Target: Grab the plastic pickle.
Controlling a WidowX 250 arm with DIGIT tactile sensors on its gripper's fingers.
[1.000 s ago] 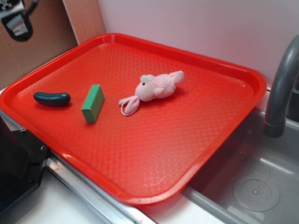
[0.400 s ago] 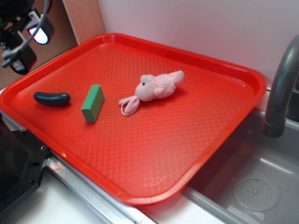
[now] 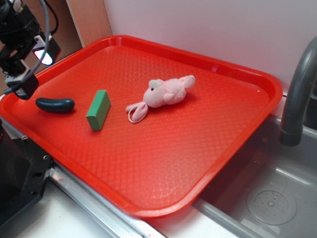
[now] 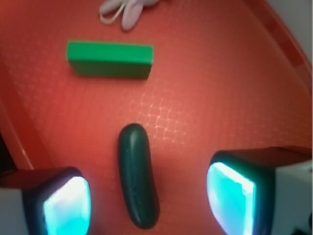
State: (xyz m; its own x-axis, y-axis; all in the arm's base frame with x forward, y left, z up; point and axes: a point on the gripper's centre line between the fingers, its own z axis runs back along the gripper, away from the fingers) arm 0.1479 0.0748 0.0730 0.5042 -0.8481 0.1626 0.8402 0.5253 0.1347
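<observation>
The plastic pickle is dark blue-green and glossy. It lies on the red tray near its left edge. In the wrist view the pickle lies lengthwise between my two fingers, apart from both. My gripper is open and empty, above the tray. In the exterior view my gripper hangs at the tray's far left, just left of and above the pickle. Its fingertips show there only in part.
A green block lies just right of the pickle; it also shows in the wrist view. A pink plush toy lies mid-tray. A grey faucet and sink are at the right. A wall stands behind.
My gripper has come down from the top left corner toward the tray and now hangs close above the pickle. The pickle, block and plush have not moved.
</observation>
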